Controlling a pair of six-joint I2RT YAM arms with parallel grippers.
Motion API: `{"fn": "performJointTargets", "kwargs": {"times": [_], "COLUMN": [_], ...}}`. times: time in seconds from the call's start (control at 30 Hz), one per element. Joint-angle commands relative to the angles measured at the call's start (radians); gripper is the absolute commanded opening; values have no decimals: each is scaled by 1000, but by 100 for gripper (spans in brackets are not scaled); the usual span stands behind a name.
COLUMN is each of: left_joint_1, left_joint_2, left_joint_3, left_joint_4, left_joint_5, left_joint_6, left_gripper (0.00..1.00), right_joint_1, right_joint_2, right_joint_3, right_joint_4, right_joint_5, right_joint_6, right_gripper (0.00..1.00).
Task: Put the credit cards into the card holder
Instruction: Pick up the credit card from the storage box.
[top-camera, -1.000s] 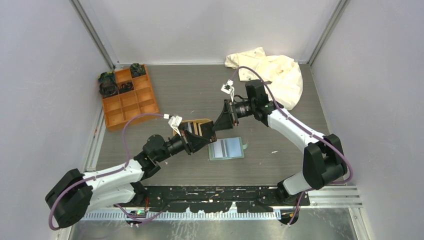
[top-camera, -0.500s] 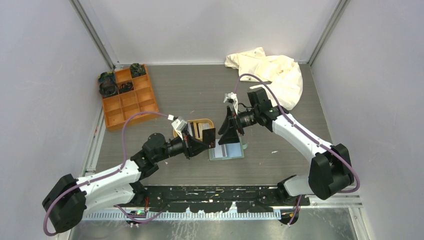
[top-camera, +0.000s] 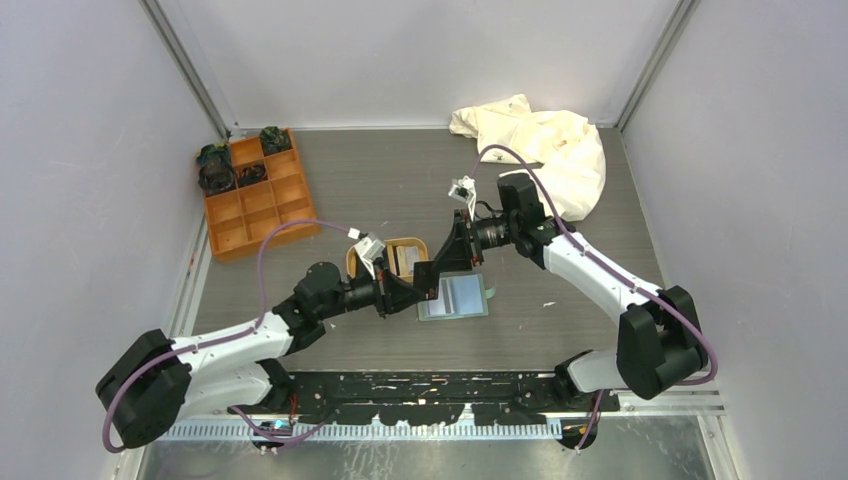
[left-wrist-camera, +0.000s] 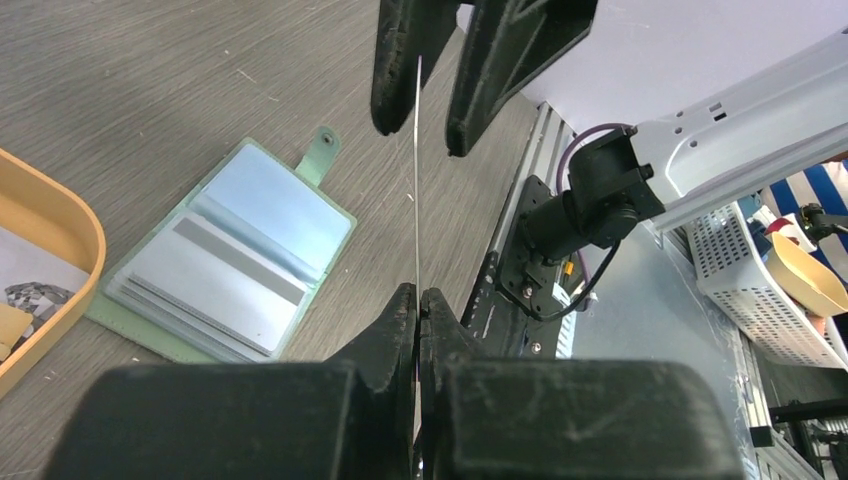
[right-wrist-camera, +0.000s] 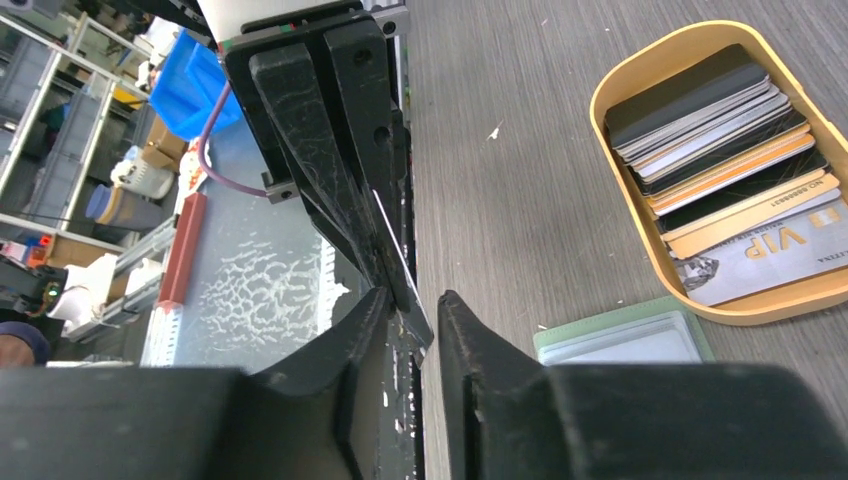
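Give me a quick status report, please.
Left gripper shut on a card. Right gripper open, straddling its far end. Card holder lies open, nothing covering it.

- Grey tabletop (top-camera: 380, 190): matt, with streaked wood-grain.
- Sage-green fold-over card holder (left-wrist-camera: 235, 250): soft matt cover, with clear glossy plastic sleeves inside.
- Thin credit card seen edge-on (left-wrist-camera: 417, 180): smooth, hard plastic.
- Stacked black, grey and orange credit cards (right-wrist-camera: 715, 120): smooth plastic with a slight sheen.
- Oval tan tray (right-wrist-camera: 650, 58): smooth satin plastic.
- Left pincer (left-wrist-camera: 417, 300) and right pincer (right-wrist-camera: 413, 305): matt black plastic, finely ridged.
- Cream crumpled cloth (top-camera: 540, 140), far right: matt.
- Orange compartment box (top-camera: 255, 195), far left: matt plastic.
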Motion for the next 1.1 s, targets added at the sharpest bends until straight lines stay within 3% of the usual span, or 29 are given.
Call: {"fn": "performJointTargets", "kwargs": {"times": [0.0, 0.1, 0.17, 0.27, 0.33, 0.43, 0.63, 0.83, 1.07], "left_joint_1": [-5, -4, -4, -4, -5, -4, -5, -68, -94], "left_joint_2": [3, 5, -1, -55, -111, -193, -215, -48, 194], "left_joint_3": [39, 38, 36, 37, 27, -15, -101, -83, 33], "left_joint_4": [76, 74, 63, -69, -172, -263, -233, -108, -47], "left_joint_5": [30, 31, 15, -79, -158, -250, -285, -304, -296], "left_joint_6": [-10, -17, -28, -41, -42, -72, -237, -297, -273], "left_gripper": [0, 0, 1, 28, 44, 54, 55, 54, 41], "right_joint_1": [6, 4, 5, -13, -54, -122, -196, -205, -244], "right_joint_2": [-13, -14, -15, -20, -13, 11, 75, 143, 165], "right_joint_3": [13, 17, 37, 73, 55, 19, -51, -90, -100], "right_joint_4": [75, 60, -34, -242, -240, -211, -209, -129, -131], "right_joint_5": [-56, -91, -98, -61, -49, 0, 193, 297, 336], "right_joint_6": [30, 13, -71, -228, -186, -85, 11, 110, 155], "right_gripper": [25, 12, 4, 1, 1, 1, 1, 1, 1]}}
